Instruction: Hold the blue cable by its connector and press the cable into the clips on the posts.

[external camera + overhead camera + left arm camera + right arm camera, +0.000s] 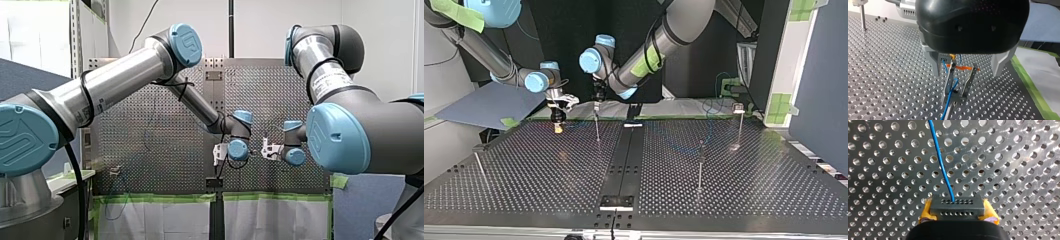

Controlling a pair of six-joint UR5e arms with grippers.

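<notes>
My right gripper (957, 213) is clamped on the dark connector (956, 205), with its yellow pads (926, 212) pressed against either side. From the connector the blue cable (941, 162) runs ahead over the perforated table (1010, 157). In the top view this gripper hangs low over the table, close to my edge.

Near it, my left gripper (955, 97) hangs over the top of a thin post (597, 129). In the left wrist view the blue cable passes under this gripper and on beside the post. This gripper is open.

Farther out stand three more posts, well apart. One (739, 122) is at the top view's right, one (700, 167) is nearer that camera, and one (479, 167) is at its left.
</notes>
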